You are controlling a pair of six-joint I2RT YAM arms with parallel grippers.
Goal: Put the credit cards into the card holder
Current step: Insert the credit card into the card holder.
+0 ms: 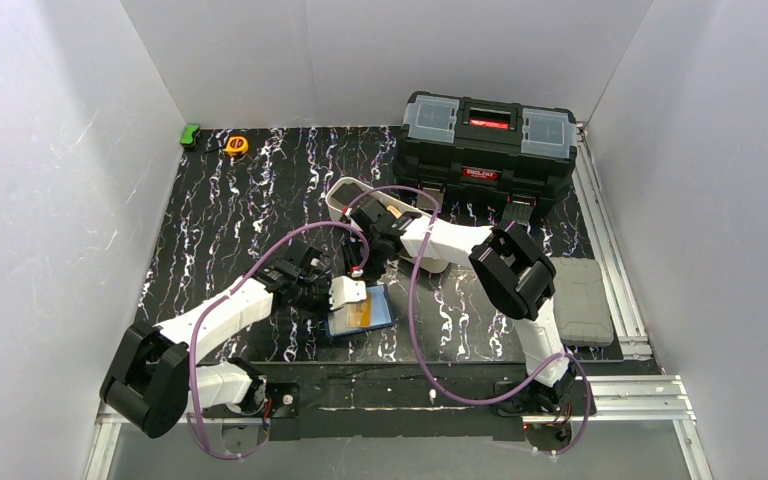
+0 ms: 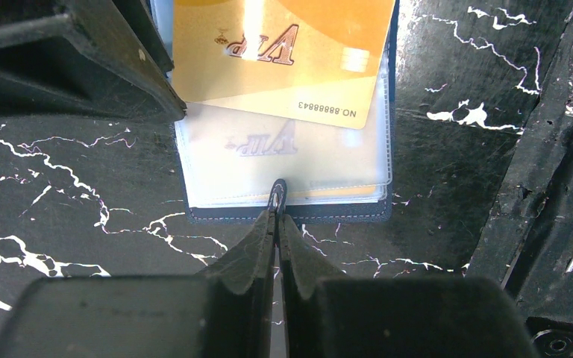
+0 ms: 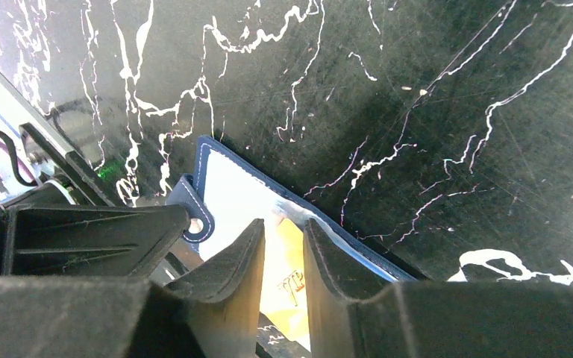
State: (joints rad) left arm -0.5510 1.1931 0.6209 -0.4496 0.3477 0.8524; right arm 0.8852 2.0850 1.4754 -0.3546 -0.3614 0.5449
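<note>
A small dark navy-blue folding card holder is lying opened flat on the black, white-veined marble-patterned surface. It is sitting well in front of the large black plastic toolbox with clear-lidded compartments and off toward the toolbox's left end, on the side nearer the arm bases. The holder's pale blue inside and clear plastic sleeves are facing up. An orange-yellow plastic credit card with "VIP" lettering is resting on top of the opened holder, slightly askew. One end is overlapping the clear sleeve while the rest is reaching out past it. The left fingers are pressing tightly together, pinching the holder's little navy snap tab with its metal ring at the holder's edge farthest from the toolbox's side of the card, and so pinning the holder against the surface. The right fingers are coming in from the toolbox side and hovering low over the card. They are standing a little apart with a narrow gap between them, and the orange-yellow face of the card is showing through that gap. In the left wrist view one of these fingers is sitting at the card's left edge, but whether it is touching the card is not clear. A long white oblong tray is lying just in front of the toolbox's left end, partly hidden by the right arm, and a small yellow tape measure is sitting well to the left of the toolbox, near the back wall.
</note>
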